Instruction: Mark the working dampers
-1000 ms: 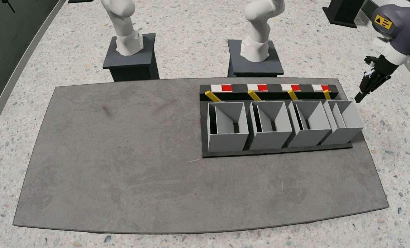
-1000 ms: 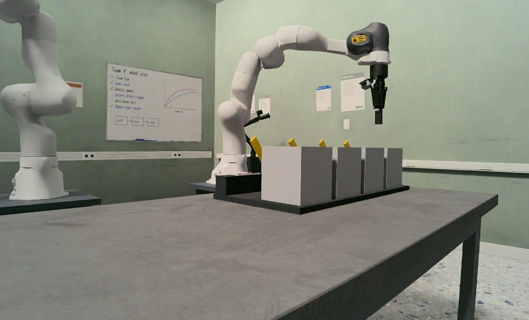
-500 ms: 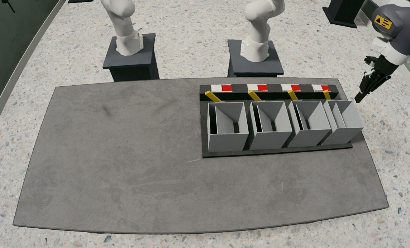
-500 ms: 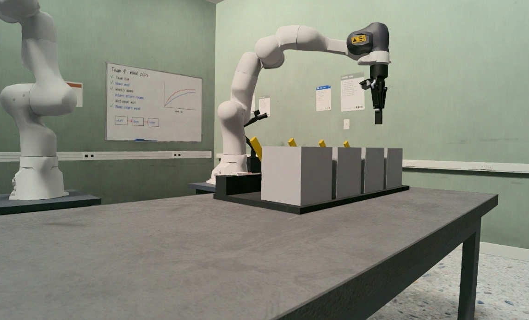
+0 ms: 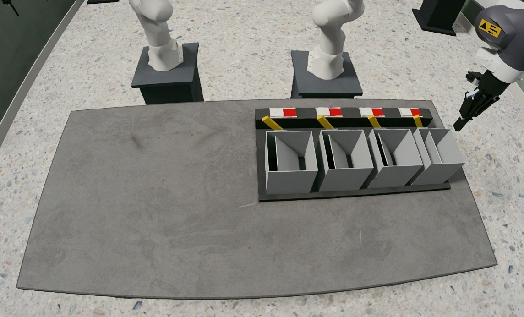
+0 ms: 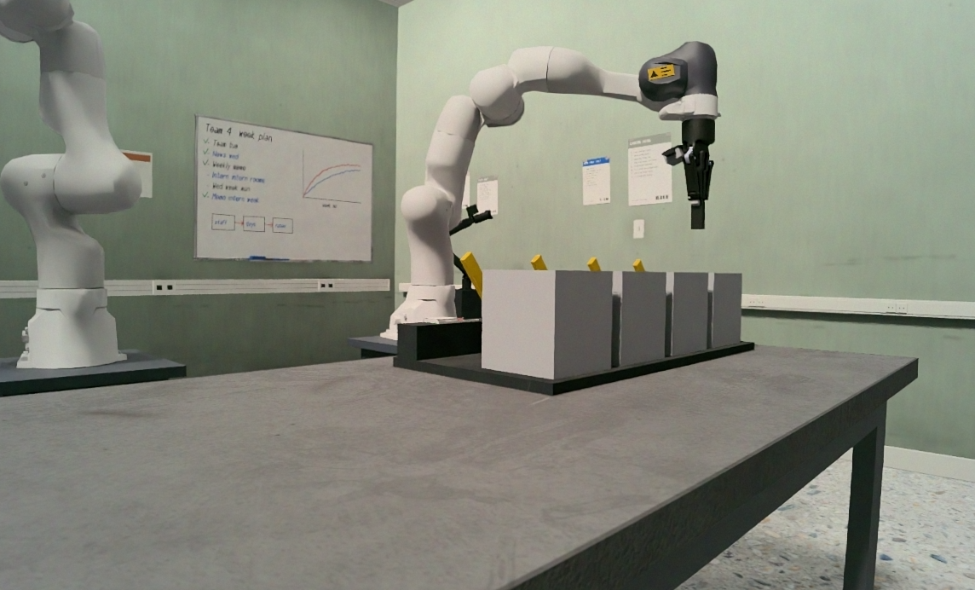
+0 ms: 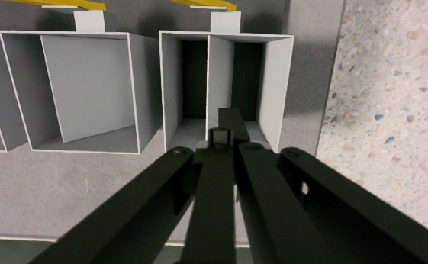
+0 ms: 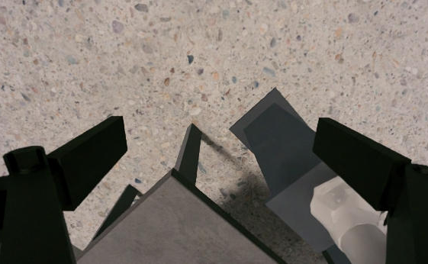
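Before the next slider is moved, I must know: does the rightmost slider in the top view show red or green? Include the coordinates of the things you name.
Red. In the top view, its red window [image 5: 414,112] is visible beside the white sliding cover [image 5: 405,112].

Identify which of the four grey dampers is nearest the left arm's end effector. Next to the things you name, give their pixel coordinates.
The damper [image 5: 436,174] [image 6: 725,311] [image 7: 277,72] at the row's right-hand end in the top view: the shut left end effector [image 5: 457,125] [image 6: 697,220] [image 7: 227,123] hovers above it, farther from the other three.

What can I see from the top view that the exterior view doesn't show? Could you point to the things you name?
Only the top view: the red patches [image 5: 289,112] [image 5: 335,112] beside white covers, and the dampers' open insides.

Only the exterior view: the whiteboard [image 6: 283,187] and a table leg [image 6: 863,506].

Both: four grey dampers, their yellow levers, and the left arm's closed pincer [image 5: 457,124] [image 6: 697,214].
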`<state>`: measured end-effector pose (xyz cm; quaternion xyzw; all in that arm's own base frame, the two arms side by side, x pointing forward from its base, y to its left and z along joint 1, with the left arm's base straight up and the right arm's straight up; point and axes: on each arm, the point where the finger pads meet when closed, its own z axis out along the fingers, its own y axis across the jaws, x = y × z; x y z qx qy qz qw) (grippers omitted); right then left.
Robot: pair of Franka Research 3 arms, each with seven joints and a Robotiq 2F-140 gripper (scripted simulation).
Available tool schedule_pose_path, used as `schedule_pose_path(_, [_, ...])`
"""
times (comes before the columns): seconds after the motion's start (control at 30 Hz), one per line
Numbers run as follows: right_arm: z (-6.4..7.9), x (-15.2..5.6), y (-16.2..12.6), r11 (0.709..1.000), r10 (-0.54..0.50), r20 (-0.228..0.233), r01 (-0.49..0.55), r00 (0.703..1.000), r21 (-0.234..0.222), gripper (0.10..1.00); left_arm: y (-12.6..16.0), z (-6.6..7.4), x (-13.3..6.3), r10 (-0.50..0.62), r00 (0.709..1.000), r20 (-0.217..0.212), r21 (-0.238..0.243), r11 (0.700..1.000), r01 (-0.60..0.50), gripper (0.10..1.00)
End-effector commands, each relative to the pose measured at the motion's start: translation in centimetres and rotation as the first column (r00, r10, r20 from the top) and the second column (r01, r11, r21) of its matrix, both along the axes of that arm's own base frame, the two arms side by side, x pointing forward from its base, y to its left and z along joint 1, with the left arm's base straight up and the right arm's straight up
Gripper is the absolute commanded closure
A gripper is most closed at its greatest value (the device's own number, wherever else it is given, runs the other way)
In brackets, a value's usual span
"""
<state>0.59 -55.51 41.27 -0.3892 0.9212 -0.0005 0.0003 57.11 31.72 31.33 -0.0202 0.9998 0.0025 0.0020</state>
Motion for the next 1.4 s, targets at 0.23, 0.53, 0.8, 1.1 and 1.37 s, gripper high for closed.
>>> schedule_pose_path(0.23, [0.03,-0.02,0.06,1.000,-0.004,-0.001,0.004,1.000,0.001,0.098,-0.13,-0.20,-0.04,0.141,0.990,-0.004,-0.005,0.990,-0.141,0.999])
schedule_pose_path(0.53, [0.03,-0.02,0.06,1.000,-0.004,-0.001,0.004,1.000,0.001,0.098,-0.13,-0.22,-0.05,0.315,0.949,-0.005,-0.006,0.949,-0.315,0.999])
schedule_pose_path(0.8, [0.03,-0.02,0.06,1.000,-0.004,-0.001,0.004,1.000,0.001,0.098,-0.12,-0.23,-0.05,0.421,0.907,-0.005,-0.006,0.907,-0.421,0.999])
schedule_pose_path(1.1, [0.03,-0.02,0.06,1.000,-0.004,-0.001,0.004,1.000,0.001,0.098,-0.11,-0.24,-0.05,0.555,0.832,-0.005,-0.005,0.832,-0.555,0.999])
schedule_pose_path(1.37, [0.03,-0.02,0.06,1.000,-0.004,-0.001,0.004,1.000,0.001,0.098,-0.11,-0.25,-0.05,0.645,0.764,-0.005,-0.005,0.764,-0.645,0.999])
